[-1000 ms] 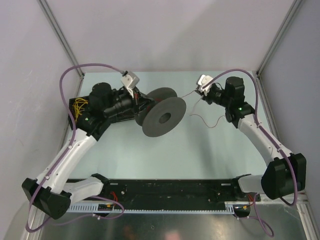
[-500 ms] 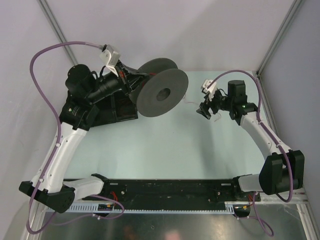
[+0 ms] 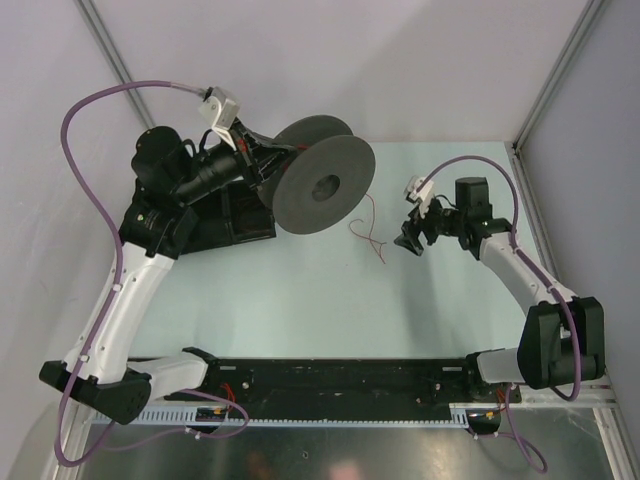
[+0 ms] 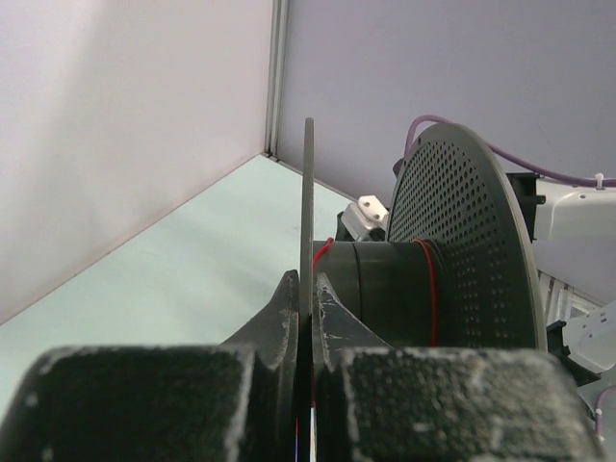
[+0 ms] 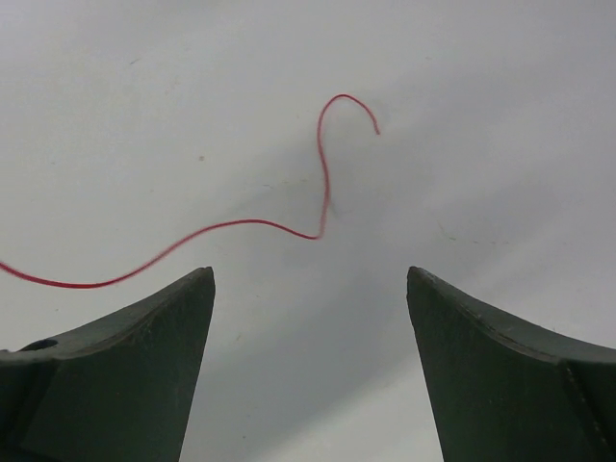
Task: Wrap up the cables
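Left wrist shows cable [image 4: 432, 289] wound around spool [image 4: 462, 241].

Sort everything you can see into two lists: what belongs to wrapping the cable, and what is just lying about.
Job in hand:
- dark grey spool, flange clamped in the left hand
- thin red cable, partly wound on the hub, loose end dangling in the air
- right hand, open near that end

Lying about:
- black box
- purple arm cables
- black rail
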Robot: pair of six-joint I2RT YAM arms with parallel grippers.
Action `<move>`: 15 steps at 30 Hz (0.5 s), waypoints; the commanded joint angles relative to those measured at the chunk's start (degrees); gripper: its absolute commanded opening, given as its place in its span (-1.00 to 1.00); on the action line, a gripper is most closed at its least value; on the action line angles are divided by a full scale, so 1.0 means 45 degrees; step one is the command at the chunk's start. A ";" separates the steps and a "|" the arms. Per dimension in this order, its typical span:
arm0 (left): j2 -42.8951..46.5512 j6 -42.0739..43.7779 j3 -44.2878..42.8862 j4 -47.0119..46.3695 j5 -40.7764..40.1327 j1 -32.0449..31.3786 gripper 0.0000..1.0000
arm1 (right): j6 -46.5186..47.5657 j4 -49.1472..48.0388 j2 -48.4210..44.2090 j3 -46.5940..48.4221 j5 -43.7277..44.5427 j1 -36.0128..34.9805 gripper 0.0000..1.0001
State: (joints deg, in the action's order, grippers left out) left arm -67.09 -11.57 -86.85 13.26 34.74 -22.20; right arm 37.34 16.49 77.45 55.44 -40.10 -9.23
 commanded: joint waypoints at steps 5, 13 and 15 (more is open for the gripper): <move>0.0276 -0.0547 -0.0455 -0.0944 0.0358 0.0118 -1.00 | 0.2611 -0.1406 -0.0026 -0.1650 -0.2051 -0.0953 0.72; 0.0123 -0.0651 -0.0561 -0.1001 0.0658 0.0127 -1.00 | 0.4820 -0.4266 0.0021 -0.3380 -0.1830 -0.2086 0.72; 0.0099 -0.0709 -0.0553 -0.1024 0.0766 0.0128 -1.00 | 0.4889 -0.5094 0.0207 -0.3566 -0.1744 -0.2234 0.72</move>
State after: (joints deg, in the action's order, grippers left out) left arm -67.16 -12.64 -86.85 13.23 36.25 -21.98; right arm 54.22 4.95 77.47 41.01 -47.33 -17.91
